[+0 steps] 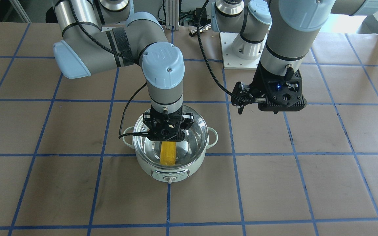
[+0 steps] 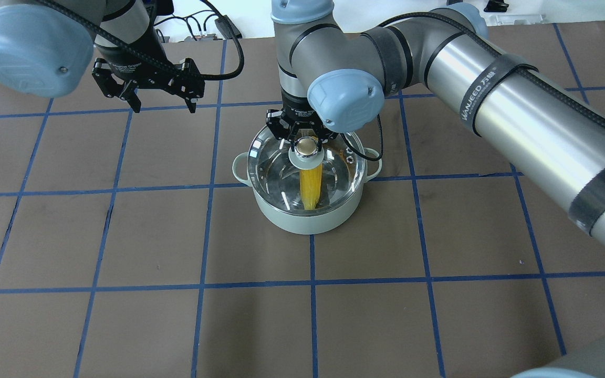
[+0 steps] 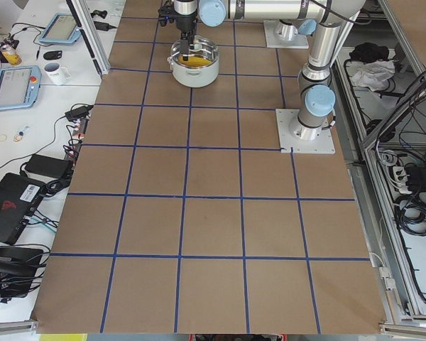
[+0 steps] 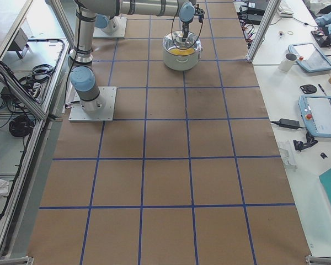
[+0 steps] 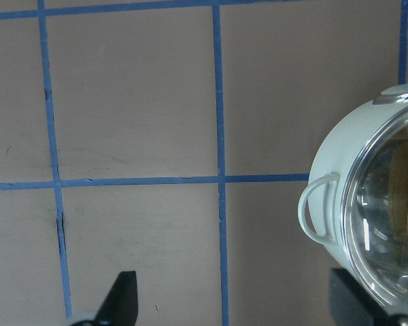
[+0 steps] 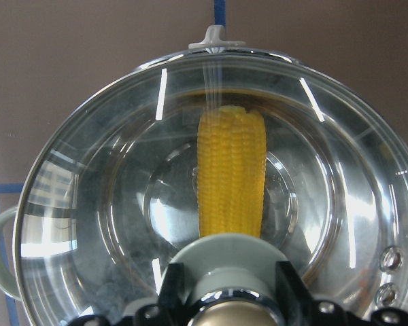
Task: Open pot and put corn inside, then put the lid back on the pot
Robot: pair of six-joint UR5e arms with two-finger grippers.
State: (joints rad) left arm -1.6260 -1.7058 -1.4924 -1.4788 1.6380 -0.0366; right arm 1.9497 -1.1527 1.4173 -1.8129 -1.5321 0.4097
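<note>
The pale mint-green pot (image 1: pixel 171 170) stands on the table, control knob toward the operators' side; it also shows in the overhead view (image 2: pixel 308 223). The yellow corn (image 1: pixel 168 154) lies inside on the steel bottom, seen through the glass (image 6: pixel 231 170). The clear lid (image 2: pixel 276 168) sits on the pot's rim. My right gripper (image 2: pixel 305 144) points straight down over the pot's middle, its fingers closed on either side of the lid's round knob (image 2: pixel 306 148). My left gripper (image 2: pixel 165 109) is open and empty, raised above the table beside the pot.
The table (image 2: pixel 124 236) is brown paper with a blue tape grid. The left wrist view shows the pot's loop handle (image 5: pixel 316 204) at its right side. The right arm's cable (image 1: pixel 125 114) hangs beside the pot.
</note>
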